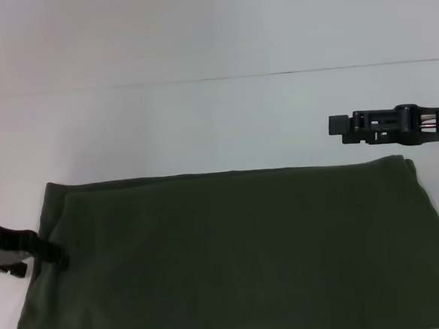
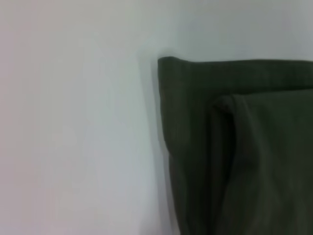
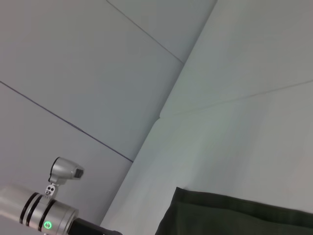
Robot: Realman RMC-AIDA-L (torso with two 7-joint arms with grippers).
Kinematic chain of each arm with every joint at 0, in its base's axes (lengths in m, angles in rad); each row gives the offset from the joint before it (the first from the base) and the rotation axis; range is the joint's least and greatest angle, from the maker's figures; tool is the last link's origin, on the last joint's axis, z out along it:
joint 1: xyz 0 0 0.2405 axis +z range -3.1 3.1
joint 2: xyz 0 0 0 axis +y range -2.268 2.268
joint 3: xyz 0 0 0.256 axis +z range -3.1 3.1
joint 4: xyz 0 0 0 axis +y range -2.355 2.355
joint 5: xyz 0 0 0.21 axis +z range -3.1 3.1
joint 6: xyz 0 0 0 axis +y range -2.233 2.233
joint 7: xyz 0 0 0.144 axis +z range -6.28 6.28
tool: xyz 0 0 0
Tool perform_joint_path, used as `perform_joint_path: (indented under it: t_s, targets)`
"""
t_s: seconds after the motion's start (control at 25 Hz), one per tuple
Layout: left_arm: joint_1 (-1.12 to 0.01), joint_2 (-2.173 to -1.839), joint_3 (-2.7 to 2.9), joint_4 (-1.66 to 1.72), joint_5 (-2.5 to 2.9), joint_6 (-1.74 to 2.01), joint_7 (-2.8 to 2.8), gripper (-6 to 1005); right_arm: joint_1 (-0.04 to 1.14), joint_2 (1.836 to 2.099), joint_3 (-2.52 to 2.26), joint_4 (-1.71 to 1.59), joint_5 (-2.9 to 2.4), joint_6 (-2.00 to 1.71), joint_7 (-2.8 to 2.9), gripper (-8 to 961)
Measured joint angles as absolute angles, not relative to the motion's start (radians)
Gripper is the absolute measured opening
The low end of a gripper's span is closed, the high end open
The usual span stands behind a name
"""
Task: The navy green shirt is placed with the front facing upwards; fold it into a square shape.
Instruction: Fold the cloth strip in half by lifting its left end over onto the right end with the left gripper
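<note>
The navy green shirt (image 1: 233, 254) lies flat on the white table (image 1: 201, 120), folded into a wide rectangle with only plain green cloth showing. No lettering or collar is visible. My left gripper (image 1: 54, 255) sits low at the shirt's left edge, its tip overlapping the cloth. The left wrist view shows the shirt's corner (image 2: 234, 147) with a folded layer lying on top. My right gripper (image 1: 337, 126) hovers beyond the shirt's far right corner, apart from the cloth. One corner of the shirt (image 3: 234, 215) appears in the right wrist view.
The white table runs on behind the shirt to a seam (image 1: 213, 79) near the wall. A silver cylindrical device with a green light (image 3: 46, 213) stands off the table's side in the right wrist view.
</note>
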State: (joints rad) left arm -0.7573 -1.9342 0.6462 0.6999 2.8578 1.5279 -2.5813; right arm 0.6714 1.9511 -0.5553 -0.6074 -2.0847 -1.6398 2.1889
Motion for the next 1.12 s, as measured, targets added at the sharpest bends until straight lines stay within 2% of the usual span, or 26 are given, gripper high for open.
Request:
perform_joint_path:
  t_s: [1.12]
  targets:
    - [-0.762,-1.939,0.661,0.660,2.852,1.507,-2.585,878,0.670,1.954,-0.563,-0.607,-2.084,-1.645,2.192,856]
